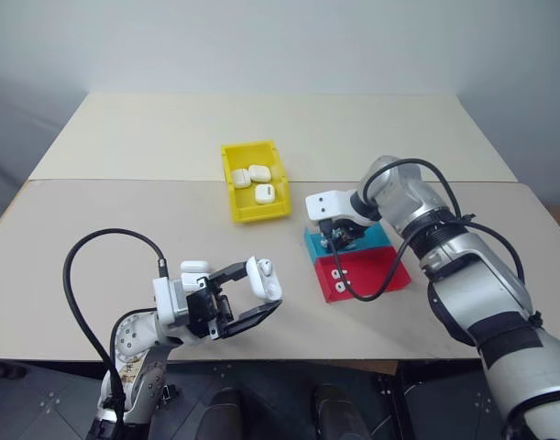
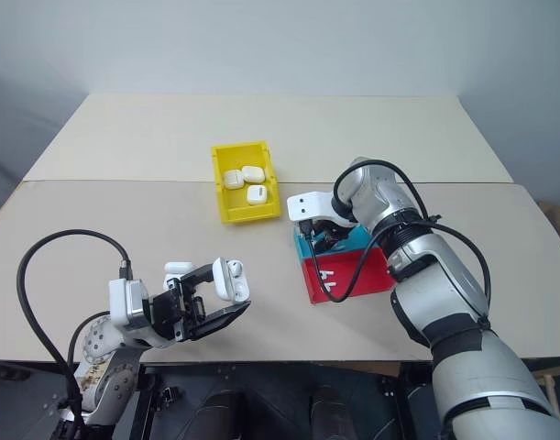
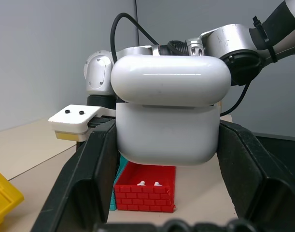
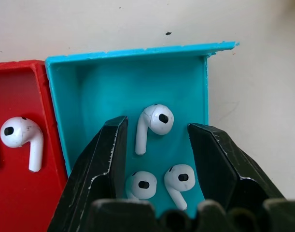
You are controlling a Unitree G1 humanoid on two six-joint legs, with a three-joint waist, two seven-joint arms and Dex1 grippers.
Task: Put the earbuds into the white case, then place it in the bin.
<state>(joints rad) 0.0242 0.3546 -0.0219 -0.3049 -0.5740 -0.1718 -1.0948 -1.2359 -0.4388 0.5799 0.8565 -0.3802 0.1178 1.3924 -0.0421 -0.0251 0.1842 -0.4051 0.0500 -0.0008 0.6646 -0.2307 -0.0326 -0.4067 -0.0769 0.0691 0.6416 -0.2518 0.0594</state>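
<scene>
While the left claw (image 1: pixel 247 295) stays out of the work, clamped on a glossy white rounded earbud case (image 3: pixel 167 108) near the front edge of the beige tabletop (image 1: pixel 124 211), its lid looks hinged open, though that is hard to confirm. Presumably the case is presented this way to receive earbuds. Over the shallow blue plastic tray (image 4: pixel 123 82), the right claw (image 4: pixel 157 145) points down with fingers apart, straddling a tiny white stemmed earbud (image 4: pixel 152 124), apparently lining up a pick. Behind, the bright yellow plastic bin (image 1: pixel 234 197) already holds three cases.
</scene>
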